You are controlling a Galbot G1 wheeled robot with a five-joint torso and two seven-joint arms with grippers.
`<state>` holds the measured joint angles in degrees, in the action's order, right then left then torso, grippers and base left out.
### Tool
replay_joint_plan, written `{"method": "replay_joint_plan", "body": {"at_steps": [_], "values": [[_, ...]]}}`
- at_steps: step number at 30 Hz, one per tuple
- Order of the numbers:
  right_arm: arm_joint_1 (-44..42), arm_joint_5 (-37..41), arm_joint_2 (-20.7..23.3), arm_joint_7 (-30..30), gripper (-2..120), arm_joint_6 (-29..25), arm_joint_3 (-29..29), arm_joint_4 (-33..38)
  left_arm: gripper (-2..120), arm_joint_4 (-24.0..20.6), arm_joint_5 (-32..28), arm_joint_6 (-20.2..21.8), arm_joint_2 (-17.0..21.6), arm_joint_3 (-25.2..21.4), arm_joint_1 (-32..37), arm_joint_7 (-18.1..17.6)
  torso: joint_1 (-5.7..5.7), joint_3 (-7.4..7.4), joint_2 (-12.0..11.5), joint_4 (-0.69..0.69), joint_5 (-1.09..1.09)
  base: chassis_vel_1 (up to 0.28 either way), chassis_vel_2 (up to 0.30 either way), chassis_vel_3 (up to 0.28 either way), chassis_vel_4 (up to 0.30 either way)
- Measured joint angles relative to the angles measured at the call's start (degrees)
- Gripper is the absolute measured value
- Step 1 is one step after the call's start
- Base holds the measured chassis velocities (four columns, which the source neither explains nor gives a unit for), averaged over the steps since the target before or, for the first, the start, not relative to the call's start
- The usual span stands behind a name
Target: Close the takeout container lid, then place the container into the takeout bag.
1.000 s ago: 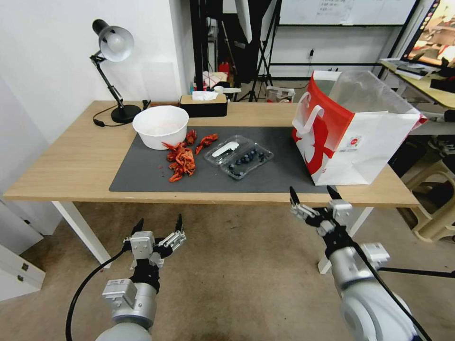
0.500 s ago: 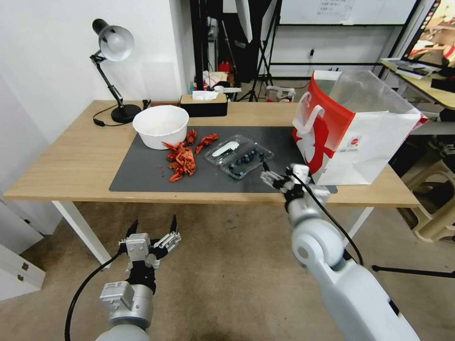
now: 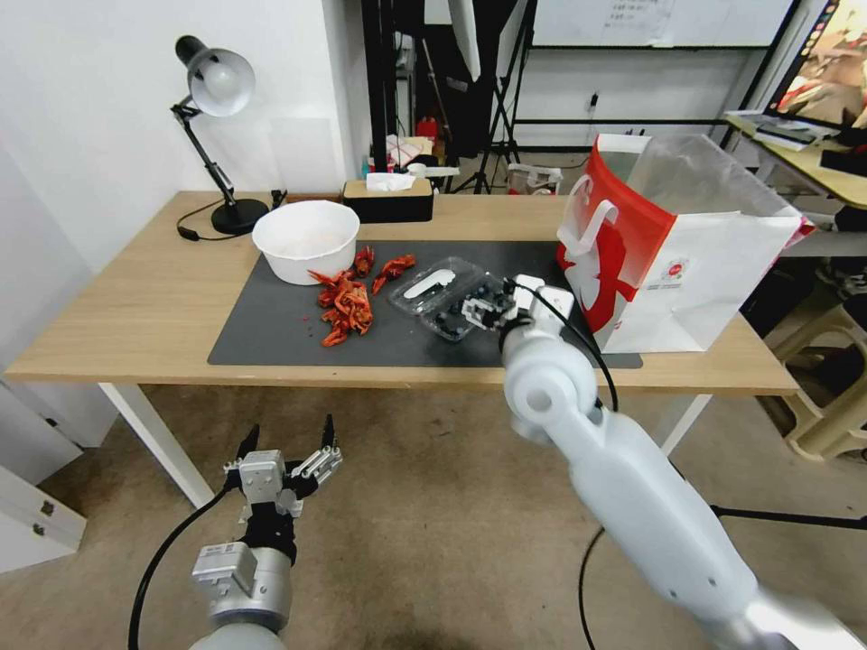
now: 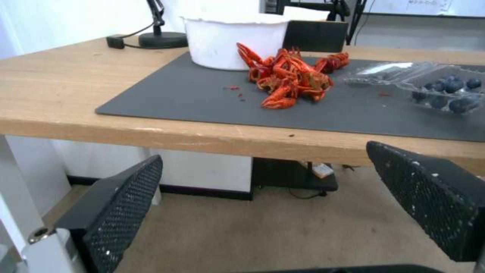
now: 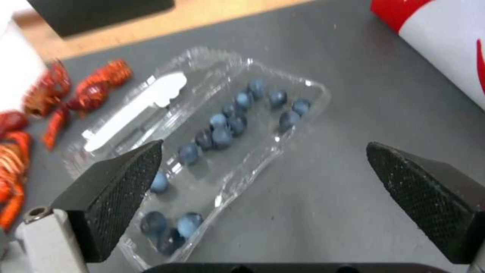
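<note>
Since a moment ago the right arm has reached forward over the table edge, and the right gripper (image 3: 485,308) now hangs just above the container (image 3: 470,309), fingers spread wide and holding nothing. From its wrist camera the blueberries (image 5: 222,132) lie between the two dark pads (image 5: 121,189). The lid (image 3: 430,283) lies flat and open beside the tray, label up. The arm is stretched out long, elbow low before the table. The left gripper (image 3: 287,449) stays low in front of the table (image 3: 135,298), also open and empty. The container rests on a dark mat (image 3: 271,325), between red crayfish (image 3: 346,305) and the bag (image 3: 664,253). A white bowl (image 3: 305,239) and a lamp (image 3: 217,90) stand farther back.
</note>
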<state>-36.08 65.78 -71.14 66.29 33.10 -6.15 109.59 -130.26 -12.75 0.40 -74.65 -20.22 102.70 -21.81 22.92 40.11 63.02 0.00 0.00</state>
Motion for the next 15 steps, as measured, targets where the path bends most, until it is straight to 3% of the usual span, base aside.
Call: {"method": "replay_joint_plan", "body": {"at_steps": [15], "values": [[4.21, 7.52, -1.44, 8.28, 100, 1.78, -4.90, -5.19, 100, 0.43, -0.14, -0.28, 0.14, -0.15, -0.31, -0.06, 0.00, -0.01, 0.00, -0.02, 0.00, 0.000, 0.000, 0.000, 0.000]]}}
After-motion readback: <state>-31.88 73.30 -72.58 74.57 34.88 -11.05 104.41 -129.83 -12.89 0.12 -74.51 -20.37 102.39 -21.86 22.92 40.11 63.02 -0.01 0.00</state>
